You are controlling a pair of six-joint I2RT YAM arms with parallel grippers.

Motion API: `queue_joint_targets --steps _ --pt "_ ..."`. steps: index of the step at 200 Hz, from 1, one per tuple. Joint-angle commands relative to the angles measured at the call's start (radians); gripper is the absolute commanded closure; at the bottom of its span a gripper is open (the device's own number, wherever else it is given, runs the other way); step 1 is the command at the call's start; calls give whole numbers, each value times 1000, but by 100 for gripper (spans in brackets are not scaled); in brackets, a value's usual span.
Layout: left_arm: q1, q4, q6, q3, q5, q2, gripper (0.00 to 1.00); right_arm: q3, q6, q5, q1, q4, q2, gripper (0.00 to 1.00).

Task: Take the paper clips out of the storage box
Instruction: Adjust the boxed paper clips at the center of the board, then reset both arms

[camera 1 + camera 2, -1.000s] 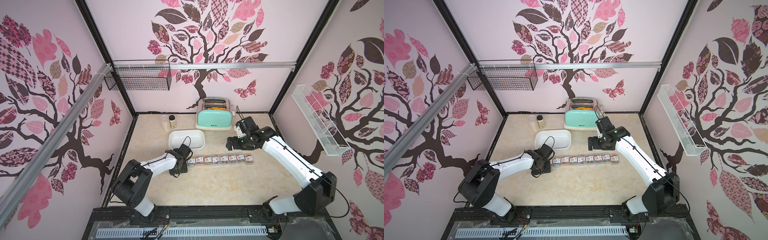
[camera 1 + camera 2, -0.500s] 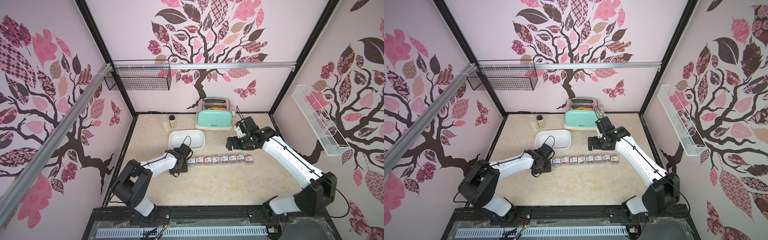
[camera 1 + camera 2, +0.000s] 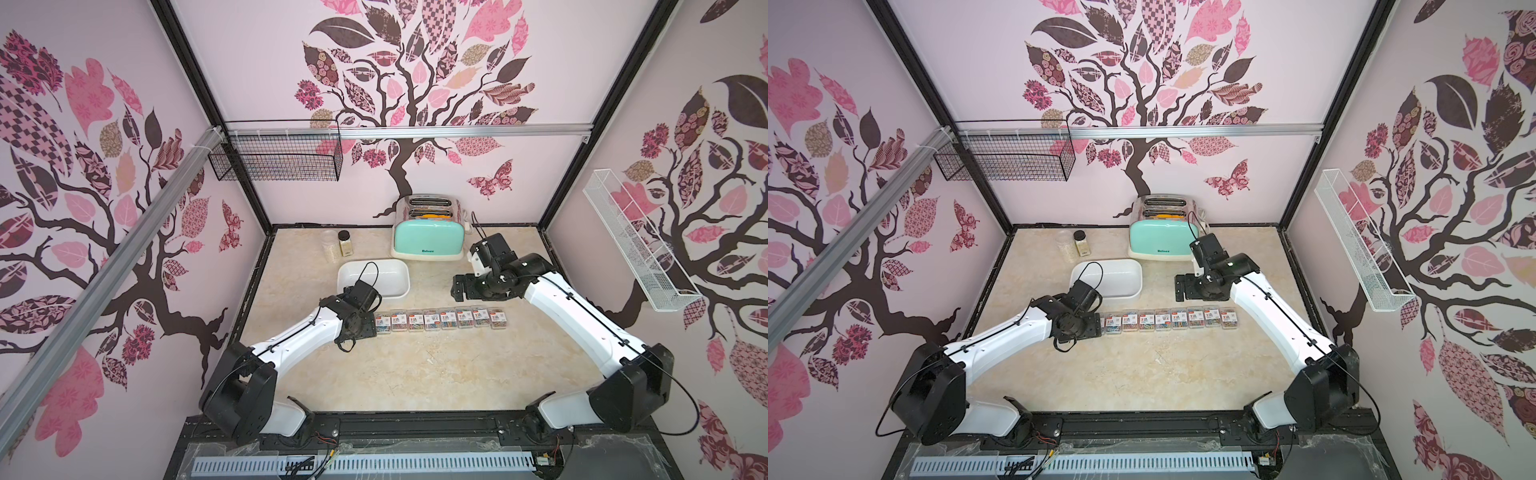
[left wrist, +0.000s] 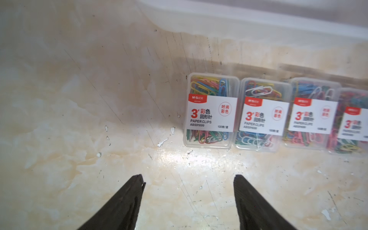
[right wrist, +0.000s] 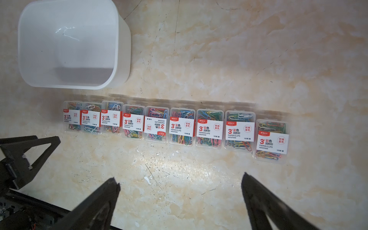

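Op: Paper clips, where?
Ann: The paper clips [image 5: 175, 127] are nine clear cases lying flat on the tabletop [image 3: 415, 374] in one left-to-right row, packed side by side. All of them are outside the storage box [image 3: 386, 276]. The middle case [image 5: 156, 127] has its label turned the other way round. The right-end case [image 5: 270, 140] sits a bit out of line with the rest.
Op: And the box?
Ann: It's on the far side of the row's left end, near but not touching. It stands upright, with its white inside showing.
Op: My hands?
Ann: Your left hand [image 4: 188, 179] is low at the row's left end. Its fingers [image 4: 123, 201] are wide apart and grip nothing, with only bare tabletop between them. Your right hand [image 5: 180, 178] is raised above the tabletop, right of the box. It's spread wide and also holds nothing.
Op: Rest?
Ann: The mint toaster [image 3: 428, 241] is at the far wall, far-right of the box. Two jars stand far-left of the box, a clear jar [image 3: 330, 245] and a black-capped jar [image 3: 345, 243]. They're close together, but I can't tell if they touch. There's a black wire basket [image 3: 276, 156] on the far wall and a white wire basket [image 3: 636, 241] on the right wall.
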Motion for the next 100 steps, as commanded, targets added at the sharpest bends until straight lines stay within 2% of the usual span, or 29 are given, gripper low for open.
queue_joint_targets --steps 1,19,31,100 --pt "-1 -60 25 67 -46 -43 17 24 7 22 5 0 -30 1" --pt "-1 -71 46 110 -84 -71 12 19 5 27 5 -2 -33 1" --pt "1 -67 63 131 -108 -86 2 14 3 33 5 -1 -37 1" --pt "48 -96 127 246 -155 -79 2 9 19 168 5 12 -49 1"
